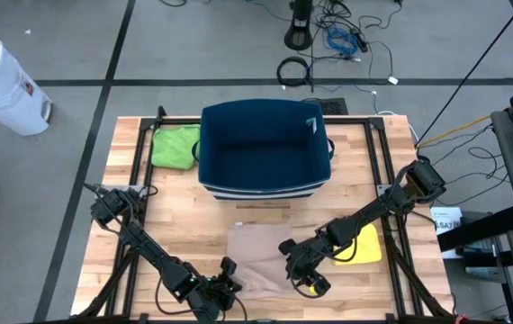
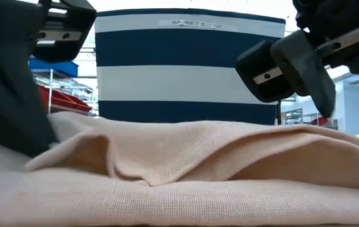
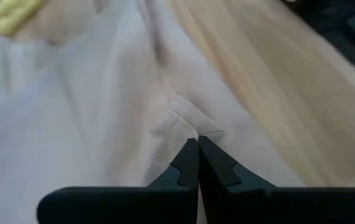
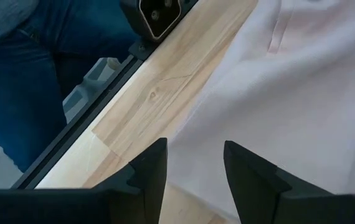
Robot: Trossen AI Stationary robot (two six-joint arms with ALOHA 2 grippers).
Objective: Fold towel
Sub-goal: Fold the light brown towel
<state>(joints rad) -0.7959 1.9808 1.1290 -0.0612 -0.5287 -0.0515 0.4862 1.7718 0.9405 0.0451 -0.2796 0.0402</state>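
My left gripper (image 3: 197, 144) has its jaws clamped on a corner of the beige towel (image 1: 258, 256) at the table's (image 1: 175, 216) front edge. My right gripper (image 4: 195, 163) hangs with jaws apart over the towel's opposite edge, bare wood just beside it. The low view shows the raised fold.

Wooden bench (image 1: 148, 207) on a grey floor (image 1: 76, 54) crossed by dark lines.

A white bin (image 1: 0, 83) stands well to one side of the bench; black cables (image 1: 328, 40) and a blue coil (image 1: 339, 39) lie on the floor beyond it. Red shelving (image 2: 63, 98) shows in the bright room behind. A person in jeans (image 4: 22, 81) stands at the bench edge.
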